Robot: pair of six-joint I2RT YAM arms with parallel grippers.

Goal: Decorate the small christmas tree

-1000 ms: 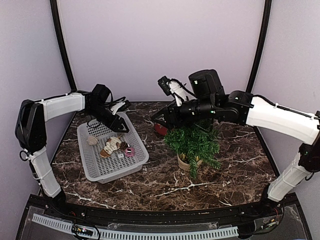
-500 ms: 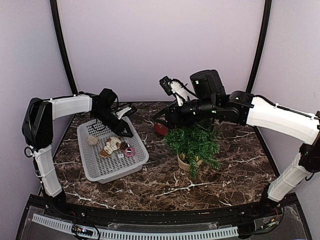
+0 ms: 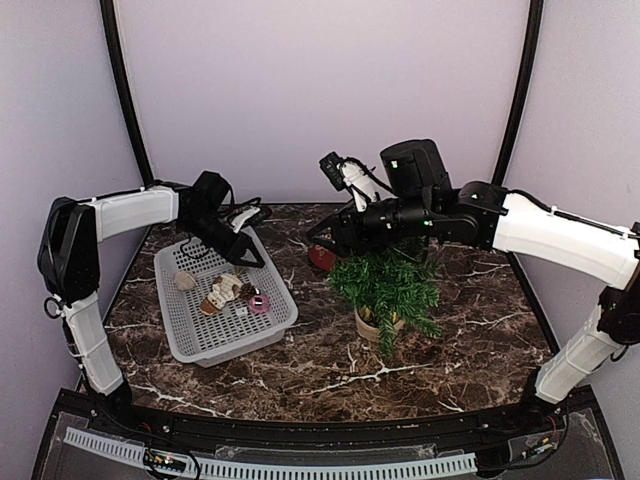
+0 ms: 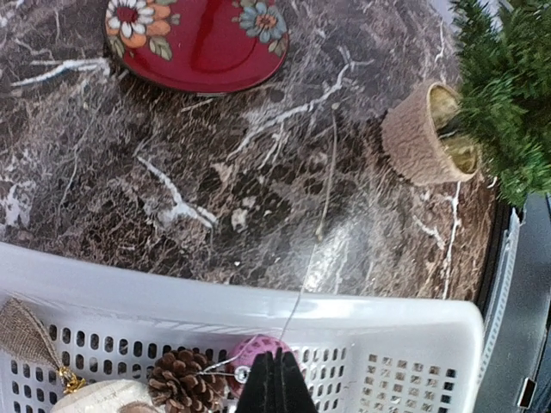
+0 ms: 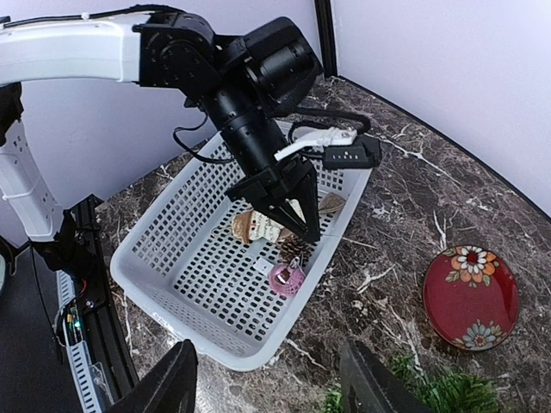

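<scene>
The small christmas tree (image 3: 388,285) stands in its beige pot (image 4: 422,133) right of centre on the marble table. A grey basket (image 3: 220,345) at the left holds a pink ball (image 4: 250,354), a pine cone (image 4: 181,383) and a white figure ornament (image 5: 258,228). My left gripper (image 4: 275,379) is low over the basket's right rim, shut, with the pink ball's thin thread running up from its tips and over the rim. My right gripper (image 5: 271,379) hangs open and empty above the table, between the tree and the basket.
A red flowered plate (image 3: 320,258) lies behind the tree, under the right arm. A burlap ornament (image 4: 21,331) lies in the basket's far corner. The table's front edge and a black rail run along the near side.
The left gripper has closed from about half open to shut and shifted slightly toward the basket's right rim. The right arm has stayed in place.
</scene>
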